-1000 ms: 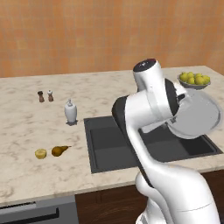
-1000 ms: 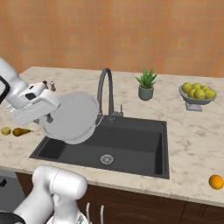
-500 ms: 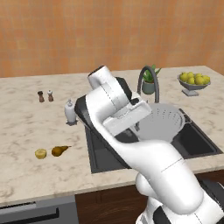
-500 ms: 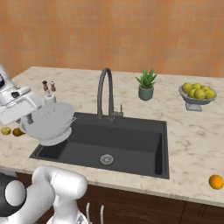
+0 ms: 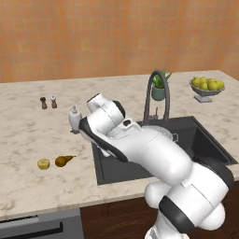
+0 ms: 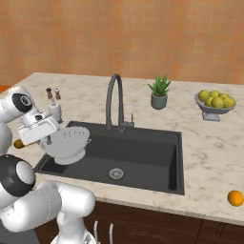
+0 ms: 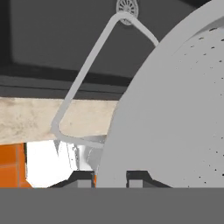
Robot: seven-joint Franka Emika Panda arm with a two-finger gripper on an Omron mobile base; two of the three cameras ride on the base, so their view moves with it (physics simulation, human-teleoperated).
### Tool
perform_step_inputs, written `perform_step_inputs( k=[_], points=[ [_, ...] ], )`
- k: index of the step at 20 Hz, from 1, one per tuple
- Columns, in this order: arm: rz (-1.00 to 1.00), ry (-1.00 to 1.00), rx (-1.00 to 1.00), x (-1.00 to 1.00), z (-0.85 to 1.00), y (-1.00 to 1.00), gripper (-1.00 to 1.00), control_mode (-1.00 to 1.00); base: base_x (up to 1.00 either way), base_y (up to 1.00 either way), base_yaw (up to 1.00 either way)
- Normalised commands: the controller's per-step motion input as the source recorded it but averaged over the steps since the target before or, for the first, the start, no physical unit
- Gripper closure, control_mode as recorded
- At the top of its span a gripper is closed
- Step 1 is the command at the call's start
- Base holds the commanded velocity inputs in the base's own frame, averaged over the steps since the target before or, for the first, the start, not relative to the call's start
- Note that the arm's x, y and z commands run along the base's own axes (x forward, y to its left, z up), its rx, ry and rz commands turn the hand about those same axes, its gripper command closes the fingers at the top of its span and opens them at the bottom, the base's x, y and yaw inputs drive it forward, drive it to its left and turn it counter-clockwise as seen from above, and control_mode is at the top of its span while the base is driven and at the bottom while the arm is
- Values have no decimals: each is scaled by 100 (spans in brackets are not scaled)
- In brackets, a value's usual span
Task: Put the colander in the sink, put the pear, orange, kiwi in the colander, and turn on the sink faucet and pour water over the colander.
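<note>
Lowered since before, arm bends left — tool (image 6: pixel 46 138) clamps colander (image 6: pixel 68 145) rim over sink (image 6: pixel 143 157).

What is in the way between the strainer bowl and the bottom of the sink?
Nothing visible. The gripper holds the colander by its rim over the left end of the sink, and the basin floor around the drain is bare.

A glossy white arm (image 5: pixel 154 154) of fat rounded segments was seen, with dark grey bands at the joints and a boxy white hand (image 6: pixel 39 129).
</note>
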Motion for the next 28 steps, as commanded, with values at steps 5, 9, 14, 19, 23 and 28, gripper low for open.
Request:
perform_step_inputs(
  k=[5, 9, 14, 19, 23, 28],
  points=[
    [0, 0, 0, 82, -78, -27, 100, -100, 0, 0, 0],
    [2, -1, 0, 77, -63, -58, 100, -100, 0, 0, 0],
    [7, -4, 0, 62, -64, -21, 100, -100, 0, 0, 0],
    [3, -10, -2, 21, -78, -2, 100, -100, 0, 0, 0],
    [5, -17, 0, 27, -66, -34, 100, -100, 0, 0, 0],
    [2, -6, 0, 36, -47, -56, 100, -100, 0, 0, 0]
  ],
)
